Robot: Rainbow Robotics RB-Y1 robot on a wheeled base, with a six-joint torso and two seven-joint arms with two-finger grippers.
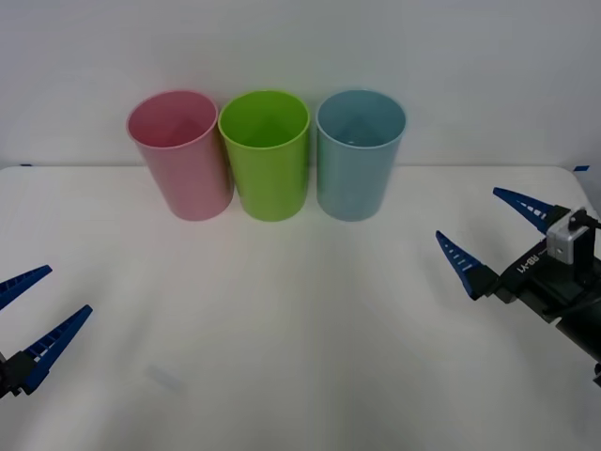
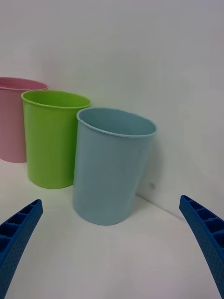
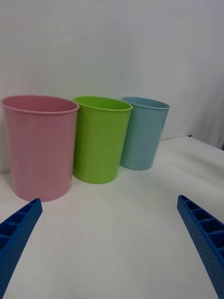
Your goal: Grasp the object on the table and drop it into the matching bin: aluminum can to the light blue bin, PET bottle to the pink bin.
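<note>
The right gripper (image 1: 488, 230) hovers with jaws wide and empty at about four o'clock from the light blue bin (image 1: 360, 155), much nearer it than the left gripper (image 1: 42, 305), also spread wide, low at eight o'clock. No can lies on the table (image 1: 300, 329) (perhaps already inside the bin, judging by the task).

The pink bin (image 1: 179, 155) stands upright at upper left of centre in the front view, the light blue bin (image 1: 359, 155) upright right of centre, both on the white table (image 1: 300, 338).
</note>
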